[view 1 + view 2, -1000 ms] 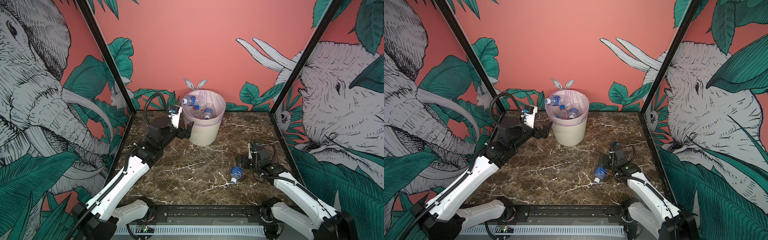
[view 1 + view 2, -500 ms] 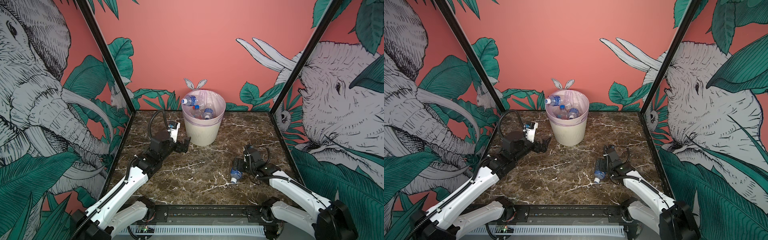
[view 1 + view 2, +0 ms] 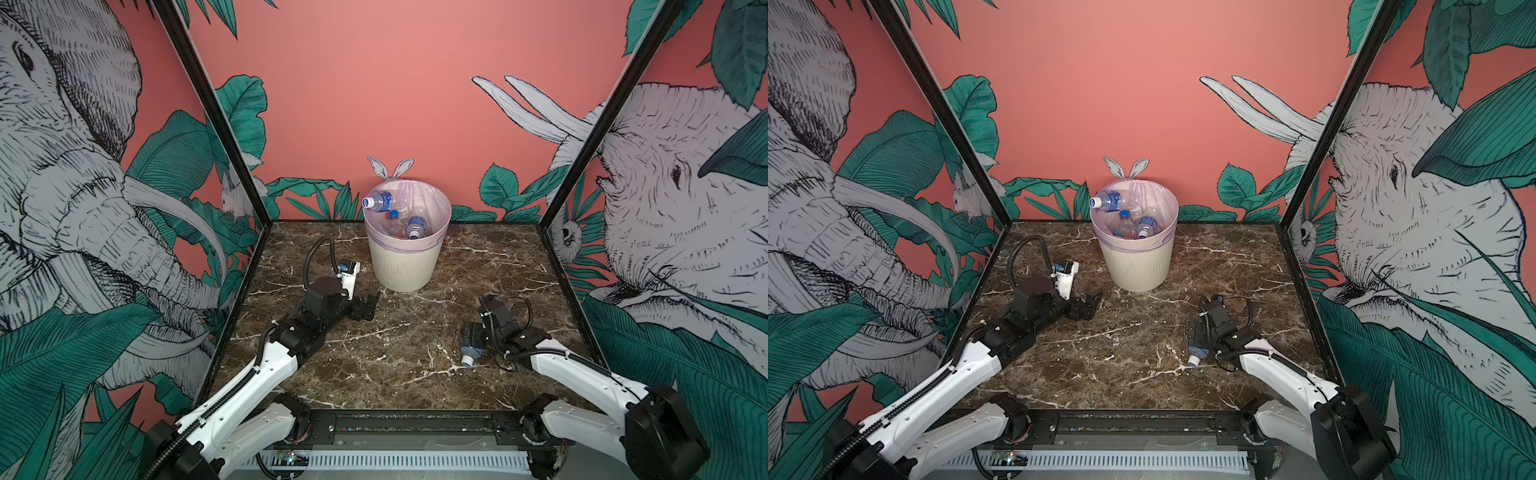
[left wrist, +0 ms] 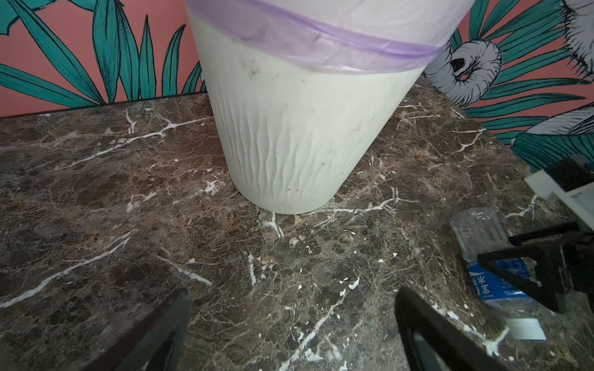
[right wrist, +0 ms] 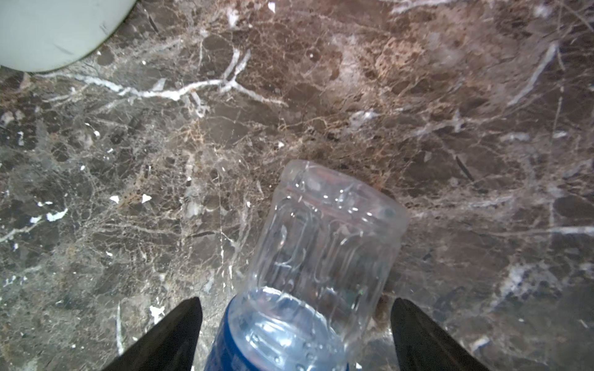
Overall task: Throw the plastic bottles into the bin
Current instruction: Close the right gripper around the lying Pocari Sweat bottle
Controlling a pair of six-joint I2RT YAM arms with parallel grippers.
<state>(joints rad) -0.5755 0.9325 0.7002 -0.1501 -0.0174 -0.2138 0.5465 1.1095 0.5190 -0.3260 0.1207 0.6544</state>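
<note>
Station check, right gripper low and left gripper raised over the brown marble worktop (image 3: 407, 374).

Bin (image 3: 405, 266) stands upright at the back centre of the worktop, with the lilac bag (image 4: 321, 35) folded over its rim. I count at least three bottles inside. The rim bottle (image 3: 380, 201) has a blue label and a white cap, and it lies across the left edge with its cap poking outward. A second blue-labelled bottle (image 3: 415, 227) sits lower, neck down. The others are clear and hard to separate.

The loose bottle (image 3: 469, 353) lies on its side on the right half of the worktop, well apart from the bin. It is clear with a blue label, its white cap toward the front edge and its base toward the bin.

Right pincer (image 5: 295, 300): jaws apart and straddling the loose bottle at its label. In the right wrist view I see a gap on each side, so it has no grip.

Left pincer (image 4: 292, 290): jaws spread wide with nothing between them. It is raised over the worktop, near the left side of the bin's base and pointed at it, and it touches nothing.
</note>
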